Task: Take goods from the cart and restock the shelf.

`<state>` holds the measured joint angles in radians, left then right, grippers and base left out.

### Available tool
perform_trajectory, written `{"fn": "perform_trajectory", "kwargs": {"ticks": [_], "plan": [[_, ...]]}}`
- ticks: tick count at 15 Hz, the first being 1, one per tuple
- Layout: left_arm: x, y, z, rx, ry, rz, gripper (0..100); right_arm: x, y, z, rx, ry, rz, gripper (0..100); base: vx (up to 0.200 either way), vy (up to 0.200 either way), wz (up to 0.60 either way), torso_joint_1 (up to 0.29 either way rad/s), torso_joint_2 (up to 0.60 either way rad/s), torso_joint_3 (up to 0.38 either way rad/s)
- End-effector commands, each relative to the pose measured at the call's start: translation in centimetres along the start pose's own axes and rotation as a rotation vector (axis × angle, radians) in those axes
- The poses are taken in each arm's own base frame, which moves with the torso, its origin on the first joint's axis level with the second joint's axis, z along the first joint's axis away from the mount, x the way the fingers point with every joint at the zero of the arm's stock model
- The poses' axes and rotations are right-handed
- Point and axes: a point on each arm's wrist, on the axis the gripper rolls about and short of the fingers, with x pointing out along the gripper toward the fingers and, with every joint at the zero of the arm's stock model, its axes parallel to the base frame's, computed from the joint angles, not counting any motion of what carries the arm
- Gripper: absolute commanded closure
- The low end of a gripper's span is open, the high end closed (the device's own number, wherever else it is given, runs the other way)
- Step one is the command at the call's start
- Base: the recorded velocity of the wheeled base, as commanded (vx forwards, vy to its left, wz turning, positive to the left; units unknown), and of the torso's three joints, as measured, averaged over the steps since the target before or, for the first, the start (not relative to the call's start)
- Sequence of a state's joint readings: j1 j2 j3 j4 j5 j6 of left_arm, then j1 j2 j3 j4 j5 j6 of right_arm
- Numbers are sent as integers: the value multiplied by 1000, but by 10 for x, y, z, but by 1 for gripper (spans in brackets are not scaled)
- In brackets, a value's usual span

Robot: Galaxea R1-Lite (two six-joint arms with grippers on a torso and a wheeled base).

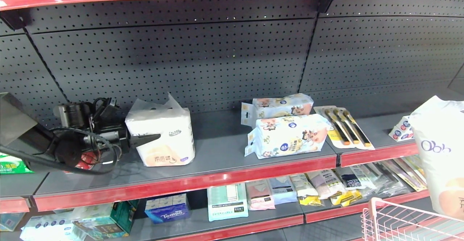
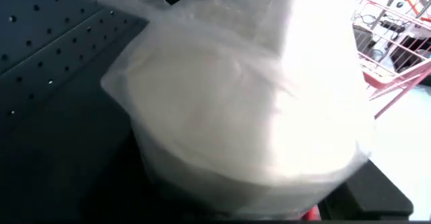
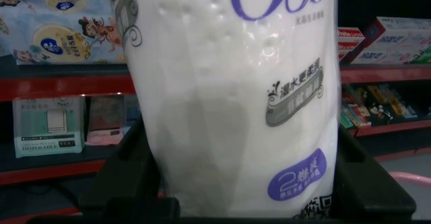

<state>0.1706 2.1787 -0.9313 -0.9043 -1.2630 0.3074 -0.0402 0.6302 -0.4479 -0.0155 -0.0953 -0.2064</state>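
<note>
Head camera overlooks the shelf (image 1: 224,143), which the close right wrist camera faces.

The shelf (image 1: 224,143) boards are grey with red front strips. Its back panel (image 1: 181,59) is dark grey, dotted with rows of small holes. The tissue pack (image 1: 161,136) is white with a peach band low down. The wipes pack (image 1: 286,136) is pale blue and white with cartoon figures. The bag (image 1: 440,154) is white with purple lettering and a purple oval label. The cart (image 1: 395,221) is pink wire. A lower box (image 1: 167,207) is blue.
</note>
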Motion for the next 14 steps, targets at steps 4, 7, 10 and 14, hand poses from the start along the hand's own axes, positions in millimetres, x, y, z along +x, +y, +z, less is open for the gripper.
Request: {"fn": "perform_trajectory", "kwargs": {"ticks": [4, 7, 10, 14], "plan": [[-16, -18, 3, 31, -13, 27, 100, 3, 0, 2, -1, 2, -1, 100, 0, 0, 0, 0, 0, 0], [-20, -24, -5, 13, -7, 34, 100, 3, -1, 4, 0, -2, -1, 100, 0, 0, 0, 0, 0, 0], [-22, -34, -13, 13, -7, 34, 100, 2, -1, 5, 0, -1, -1, 100, 0, 0, 0, 0, 0, 0], [-21, -37, -18, 20, -9, 32, 100, 2, -1, 5, 1, -2, -1, 100, 0, 0, 0, 0, 0, 0]]}}
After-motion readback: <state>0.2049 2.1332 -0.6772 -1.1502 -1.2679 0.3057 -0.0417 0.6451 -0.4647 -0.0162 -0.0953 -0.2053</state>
